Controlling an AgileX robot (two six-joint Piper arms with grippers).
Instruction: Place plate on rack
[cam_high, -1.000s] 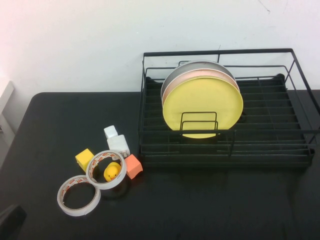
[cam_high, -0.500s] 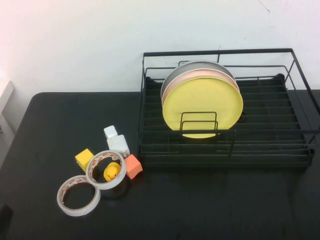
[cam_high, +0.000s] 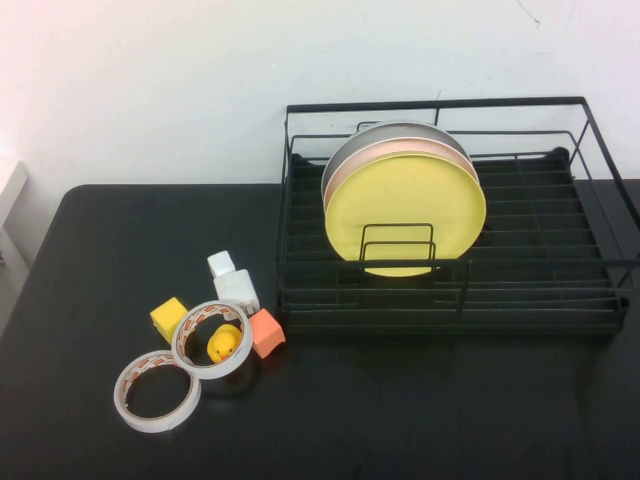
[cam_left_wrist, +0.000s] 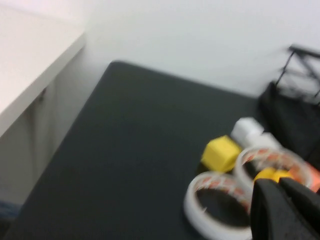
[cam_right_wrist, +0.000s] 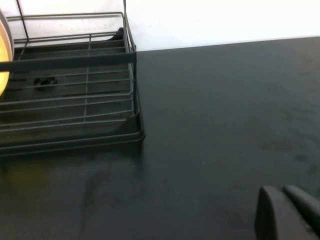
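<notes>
**Rack at upper right, clutter at lower left**

The plate (cam_high: 405, 212) stands upright in the rack (cam_high: 455, 300), foremost of three plates. On the table (cam_high: 400, 410), lower left, tape rolls (cam_high: 212, 338) and blocks (cam_high: 168, 318) cluster together.

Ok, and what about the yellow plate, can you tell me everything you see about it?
The yellow plate is plain, round and bright, with a matte plastic look. It stands on edge inside the black wire rack, at the front of a row of plates: a pale pink one sits right behind it, then a grey-rimmed one. Small upright wire loops stand in front of its lower part. Nothing is gripping it.
</notes>
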